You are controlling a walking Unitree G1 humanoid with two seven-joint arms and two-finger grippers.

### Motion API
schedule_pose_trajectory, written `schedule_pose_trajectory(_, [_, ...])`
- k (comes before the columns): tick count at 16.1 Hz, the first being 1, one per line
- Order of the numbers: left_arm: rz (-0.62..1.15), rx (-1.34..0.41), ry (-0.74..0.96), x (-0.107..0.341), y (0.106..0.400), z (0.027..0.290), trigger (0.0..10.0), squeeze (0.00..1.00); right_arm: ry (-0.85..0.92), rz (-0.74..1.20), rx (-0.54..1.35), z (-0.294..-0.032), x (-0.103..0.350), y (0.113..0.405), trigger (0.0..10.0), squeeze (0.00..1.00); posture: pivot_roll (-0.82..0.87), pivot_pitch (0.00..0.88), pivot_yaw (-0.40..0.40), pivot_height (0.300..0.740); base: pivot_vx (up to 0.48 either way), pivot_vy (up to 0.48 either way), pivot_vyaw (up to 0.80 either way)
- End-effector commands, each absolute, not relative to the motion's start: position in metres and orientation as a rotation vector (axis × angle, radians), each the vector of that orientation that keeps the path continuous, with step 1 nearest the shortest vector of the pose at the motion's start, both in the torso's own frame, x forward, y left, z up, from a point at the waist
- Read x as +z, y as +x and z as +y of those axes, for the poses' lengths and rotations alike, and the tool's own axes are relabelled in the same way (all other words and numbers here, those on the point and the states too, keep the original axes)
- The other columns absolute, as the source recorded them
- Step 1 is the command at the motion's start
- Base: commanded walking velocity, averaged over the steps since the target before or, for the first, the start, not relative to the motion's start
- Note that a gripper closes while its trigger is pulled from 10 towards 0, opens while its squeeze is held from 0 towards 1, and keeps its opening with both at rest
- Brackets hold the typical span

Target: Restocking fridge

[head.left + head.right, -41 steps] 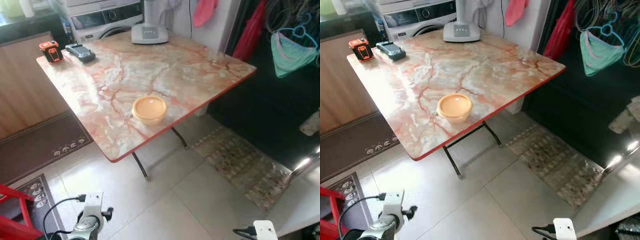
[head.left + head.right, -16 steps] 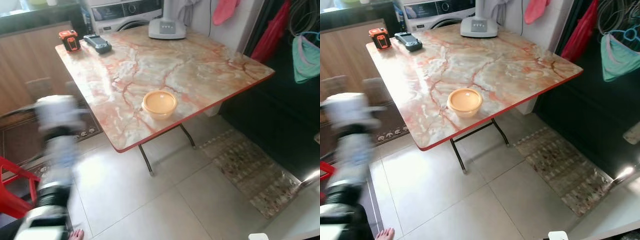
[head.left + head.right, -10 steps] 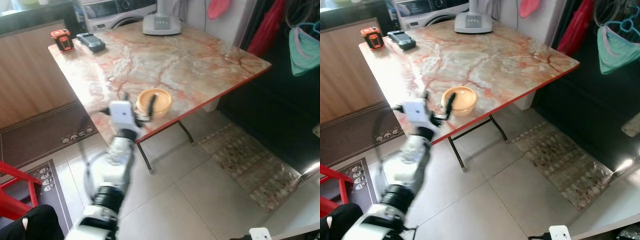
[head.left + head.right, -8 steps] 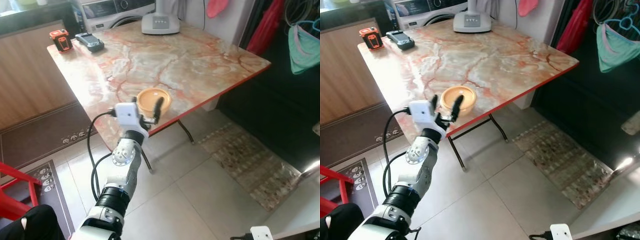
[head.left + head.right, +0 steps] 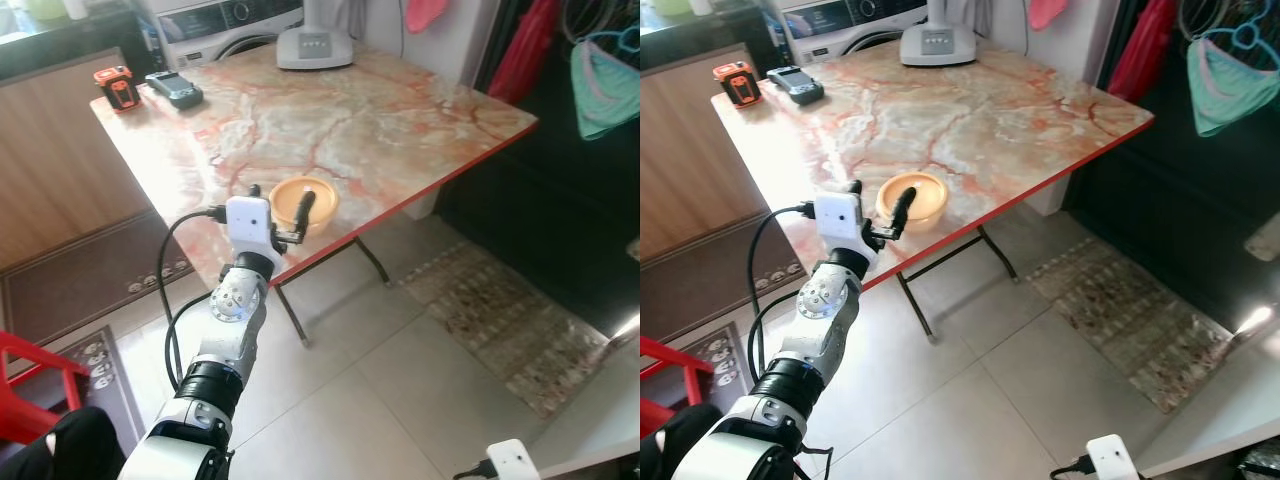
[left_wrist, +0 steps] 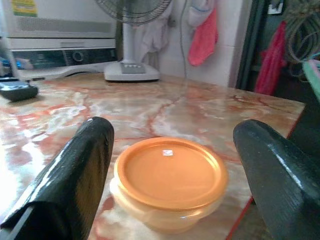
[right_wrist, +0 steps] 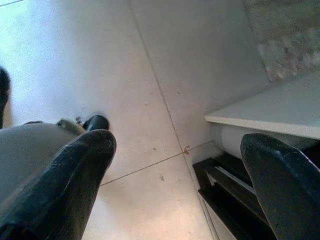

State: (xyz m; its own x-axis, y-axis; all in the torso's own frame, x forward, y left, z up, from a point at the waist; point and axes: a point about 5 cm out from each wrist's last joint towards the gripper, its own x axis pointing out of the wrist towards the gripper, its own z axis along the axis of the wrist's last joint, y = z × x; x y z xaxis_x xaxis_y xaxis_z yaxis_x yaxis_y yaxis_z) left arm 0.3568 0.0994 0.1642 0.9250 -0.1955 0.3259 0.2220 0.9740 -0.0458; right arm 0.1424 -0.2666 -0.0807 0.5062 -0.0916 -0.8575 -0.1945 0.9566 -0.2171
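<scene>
The orange-lidded container (image 5: 303, 200) sits near the tabletop (image 5: 400, 110) edge (no fridge visible), so stocking remains. The left gripper (image 6: 170, 165) holds its 2 fingers apart, higher than the container, without touching.

At frame centre we see a round translucent orange lidded container (image 5: 303, 200) on a pink-and-cream marbled, red-edged tabletop (image 5: 400, 110). Upper right hangs a teal garment (image 5: 605, 85); lower right lies a mottled brown-beige mat (image 5: 510, 320).
</scene>
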Motion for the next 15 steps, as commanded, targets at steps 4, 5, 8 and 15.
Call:
schedule_pose_trajectory(4, [-0.368, -0.204, -0.050, 0.180, 0.366, 0.103, 10.0, 0.00, -0.293, 1.046, 0.070, -0.269, -0.080, 0.142, 10.0, 0.00, 0.02, 0.055, 0.029, 0.740, 0.121, 0.000, 0.00])
schedule_pose_trajectory(5, [-0.370, -0.197, -0.049, 0.182, 0.366, 0.104, 10.0, 0.00, -0.281, 1.050, 0.049, -0.271, -0.080, 0.142, 10.0, 0.00, 0.02, 0.054, 0.028, 0.740, 0.259, 0.000, 0.00])
schedule_pose_trajectory(8, [-0.358, -0.192, -0.042, 0.179, 0.367, 0.107, 10.0, 0.00, -0.141, 1.021, -0.079, -0.273, -0.080, 0.139, 10.0, 0.00, 0.02, 0.058, 0.027, 0.740, 0.264, 0.000, 0.00])
schedule_pose_trajectory(15, [-0.362, -0.190, -0.054, 0.183, 0.369, 0.104, 10.0, 0.00, -0.106, 1.022, -0.112, -0.272, -0.081, 0.139, 10.0, 0.00, 0.02, 0.070, 0.037, 0.740, 0.274, 0.000, 0.06])
